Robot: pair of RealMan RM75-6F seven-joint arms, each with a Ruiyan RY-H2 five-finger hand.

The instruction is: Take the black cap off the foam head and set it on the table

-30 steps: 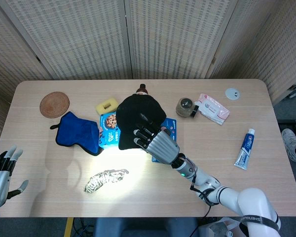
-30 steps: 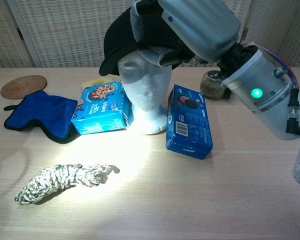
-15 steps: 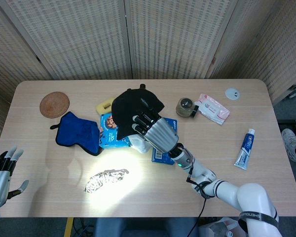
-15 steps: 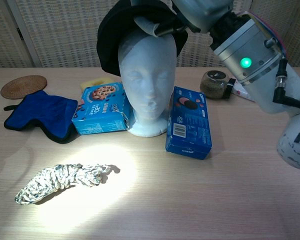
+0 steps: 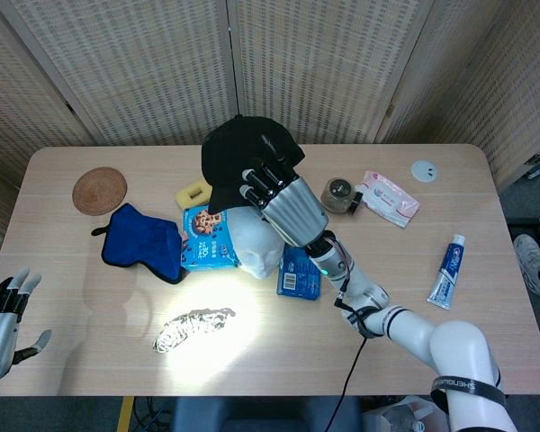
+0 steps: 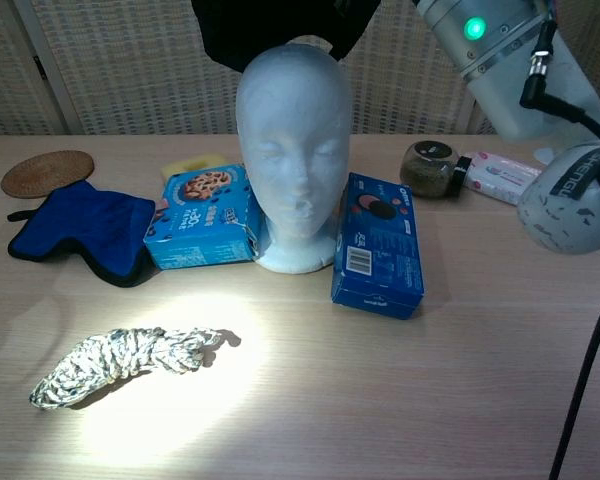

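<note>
My right hand (image 5: 283, 202) grips the black cap (image 5: 243, 157), fingers (image 5: 256, 180) curled over its crown, and holds it in the air just above the foam head (image 6: 295, 150). From the chest view the cap's lower edge hangs at the very top of the picture, right over the head's crown; I cannot tell whether the two touch. My right arm (image 6: 540, 90) reaches up and left from the near right.

The head stands upright on the table (image 5: 432, 342), face toward me. Touching its left side is a blue cookie box (image 6: 202, 217) lying flat, and just beside its right lies another blue box (image 6: 378, 245). Left of these lies a blue mitt (image 6: 85, 228), with a round woven coaster (image 6: 45, 172) farther left and beyond it. A yellow sponge (image 5: 195, 193) sits behind the cookie box. A coiled rope (image 6: 125, 362) lies near me in a bright patch of light.

To the right are a small jar (image 6: 430, 168), a pink packet (image 5: 389, 196), a white disc (image 5: 423, 170) and a toothpaste tube (image 5: 447, 271).

My left hand (image 5: 2, 310) rests at the near left edge, fingers spread, holding nothing.
</note>
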